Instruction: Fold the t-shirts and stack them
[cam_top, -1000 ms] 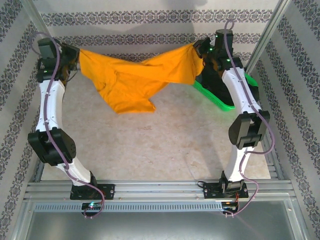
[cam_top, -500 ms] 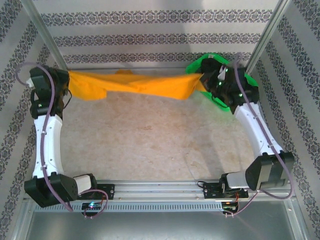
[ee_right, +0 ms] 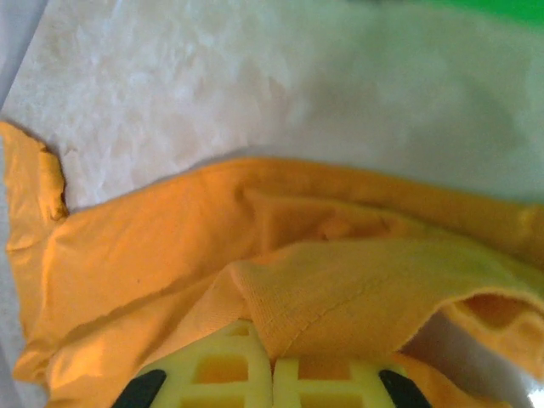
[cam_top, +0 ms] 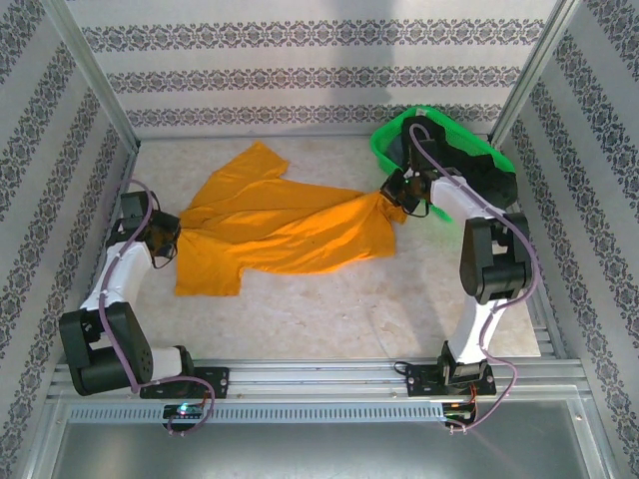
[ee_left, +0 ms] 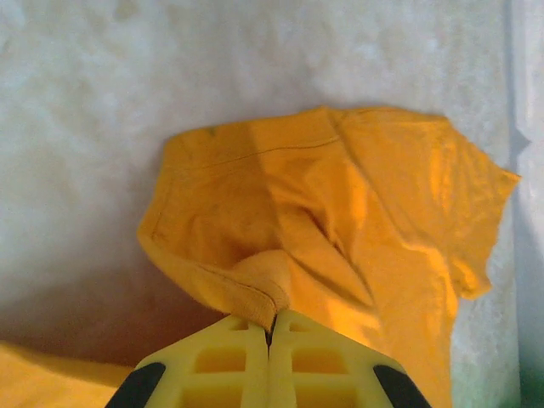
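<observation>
Ok, orange t-shirt (cam_top: 285, 235) is down on the worktop (cam_top: 329, 309), spread out but rumpled, lying across the middle and left. One sleeve points toward the back wall. Left end effector (cam_top: 170, 238) sits low at the shirt's left edge. Its jaws are pinched together on a fold of hem, with cloth clamped right at the tips in the left wrist view. Right end effector (cam_top: 394, 192) is at the shirt's right corner, just beside the green basket (cam_top: 384, 140). Its jaws are closed to a hairline, with orange cloth bunched over the tips, so it is gripping the shirt too. Something dark sits in the basket behind the right arm; can't tell what.
</observation>
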Motion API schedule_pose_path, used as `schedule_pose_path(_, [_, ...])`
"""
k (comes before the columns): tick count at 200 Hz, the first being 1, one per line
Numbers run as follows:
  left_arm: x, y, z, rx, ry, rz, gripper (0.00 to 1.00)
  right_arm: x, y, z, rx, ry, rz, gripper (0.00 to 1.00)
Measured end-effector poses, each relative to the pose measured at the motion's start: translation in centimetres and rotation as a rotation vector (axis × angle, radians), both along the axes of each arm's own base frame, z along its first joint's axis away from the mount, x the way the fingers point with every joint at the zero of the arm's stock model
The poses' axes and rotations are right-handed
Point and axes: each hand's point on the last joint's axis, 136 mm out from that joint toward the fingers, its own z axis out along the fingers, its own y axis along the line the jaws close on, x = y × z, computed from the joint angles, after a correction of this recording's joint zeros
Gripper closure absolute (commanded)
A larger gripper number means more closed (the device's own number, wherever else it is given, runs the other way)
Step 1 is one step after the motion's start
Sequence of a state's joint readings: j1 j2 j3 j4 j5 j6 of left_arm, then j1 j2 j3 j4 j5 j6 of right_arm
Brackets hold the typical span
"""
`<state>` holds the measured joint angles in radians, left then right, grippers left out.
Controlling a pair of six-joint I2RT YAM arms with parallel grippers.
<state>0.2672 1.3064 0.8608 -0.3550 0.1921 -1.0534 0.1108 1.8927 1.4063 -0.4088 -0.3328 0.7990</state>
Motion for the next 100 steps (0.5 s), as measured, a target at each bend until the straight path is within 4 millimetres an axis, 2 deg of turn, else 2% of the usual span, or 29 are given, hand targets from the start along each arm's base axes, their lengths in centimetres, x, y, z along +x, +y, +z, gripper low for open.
schedule_pose_path(19, [0.3,0.0,1.0,0.018,-0.025,-0.018,1.0,0.3,-0.4,0.2,-0.03,-0.009,0.014,0.59])
schedule_pose_path(47, [0.4,-0.5,1.4,0.026,-0.037,-0.043,1.0,-1.1,-1.5,0.3,-0.084,0.003,0.018,0.45])
schedule_pose_path(58, [0.5,-0.8,1.4,0.024,-0.038,-0.051,1.0,-2.8,-2.2,0.8,-0.113,0.002,0.007,0.45])
schedule_pose_path(82, [0.6,-1.5,1.4,0.021,-0.038,-0.071,1.0,-7.9,-3.3,1.9,-0.148,-0.012,-0.001,0.55])
schedule_pose_path(100, [0.7,-1.9,1.3,0.02,-0.036,-0.084,1.0,-10.2,-3.1,1.3,-0.157,-0.014,0.016,0.59])
